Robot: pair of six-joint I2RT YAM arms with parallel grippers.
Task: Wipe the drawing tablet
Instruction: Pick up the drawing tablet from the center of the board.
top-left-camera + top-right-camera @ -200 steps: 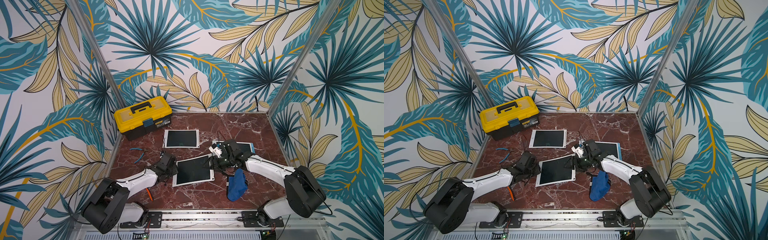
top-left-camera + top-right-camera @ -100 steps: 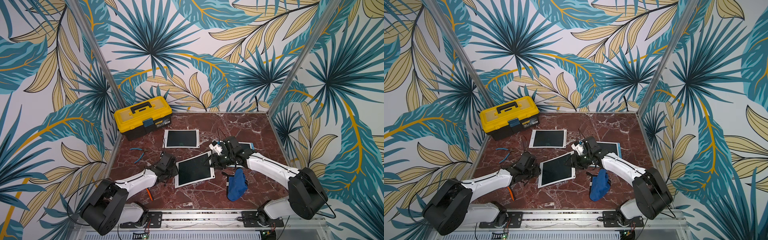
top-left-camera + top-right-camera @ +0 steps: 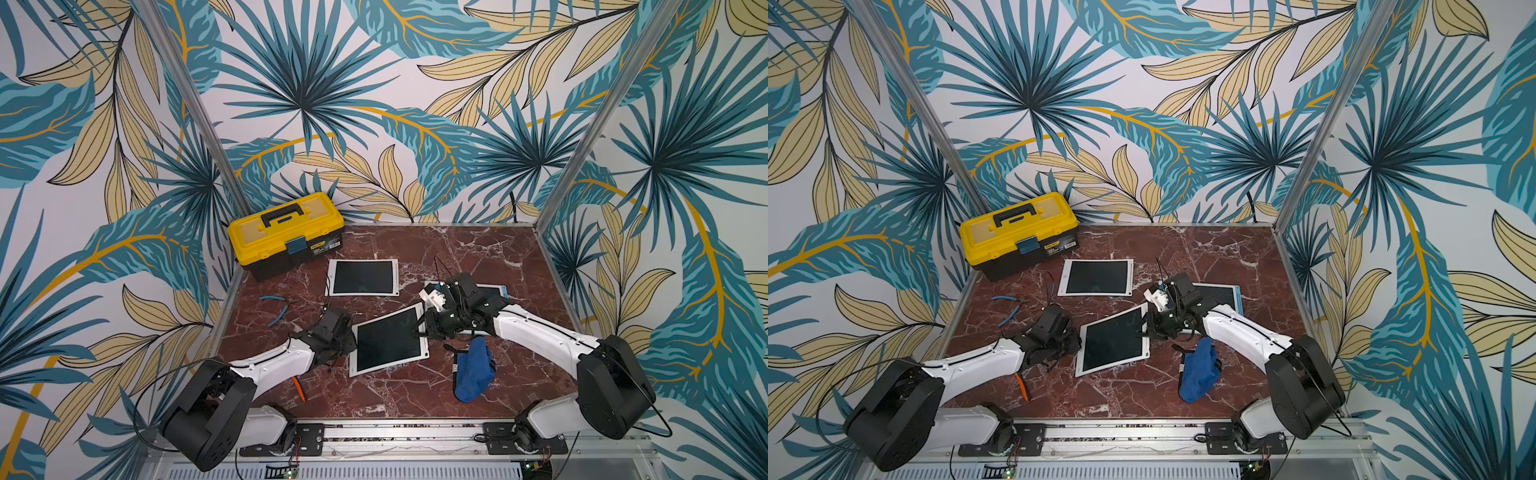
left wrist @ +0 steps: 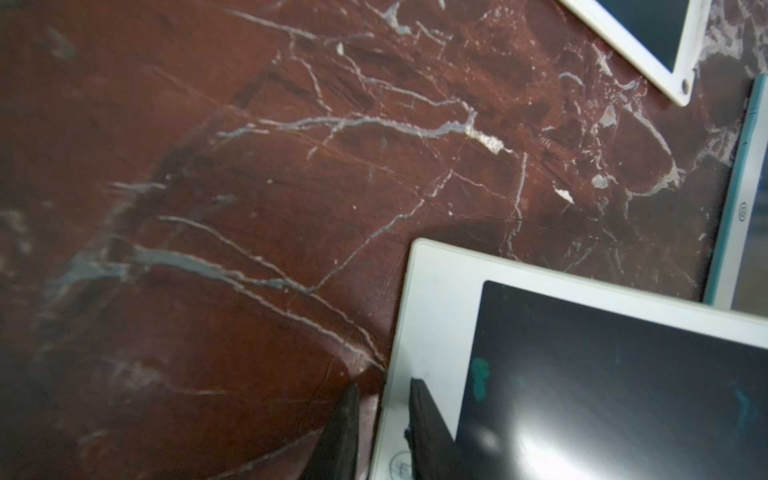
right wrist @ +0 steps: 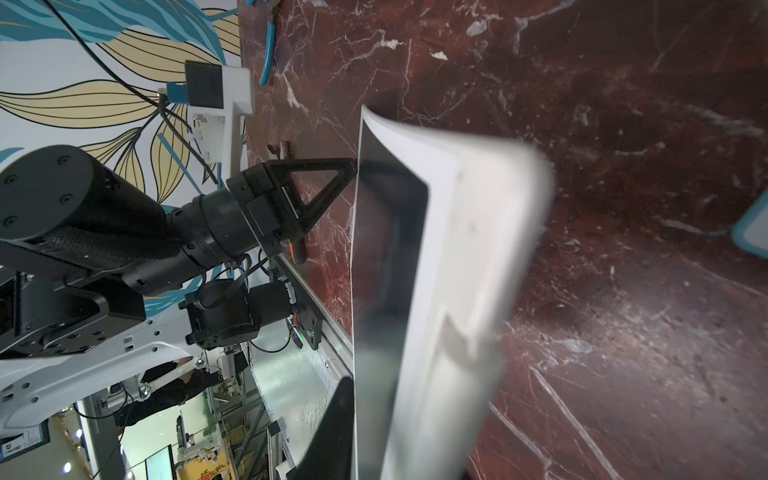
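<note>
Drawing tablet (image 3: 388,338): white frame, dark screen, at the middle of the red marble table (image 3: 478,249), held between the two arms. It lies askew and tilted, its right-hand side raised off the marble; whether the left-hand side touches the table I cannot tell. In the left wrist view faint teal marks (image 4: 480,374) show on the screen near the frame.

The left gripper (image 3: 351,341) is clenched on the left edge of the drawing tablet. In the left wrist view one of its fingers (image 4: 428,428) lies on the white frame and the other sits beside the edge, on the table side. The right gripper (image 3: 422,330) pinches the right edge. In the right wrist view one dark finger (image 5: 332,424) shows against the screen side, while its partner is hidden behind the frame.

Just beside the tablet, on its right and nearer the robot's base, a crumpled blue cloth (image 3: 473,370) lies on the marble, near the right arm. A blue-framed tablet (image 3: 494,291) lies partly beneath the right arm, and a second white tablet (image 3: 363,277) lies flat farther back, near the middle. Behind that, in the far left corner, stands a closed yellow toolbox (image 3: 286,232) with a black handle. A pair of blue-handled pliers (image 3: 277,305) lies left of the left arm's wrist, and an orange-handled tool (image 3: 300,388) pokes out from beneath that arm.
</note>
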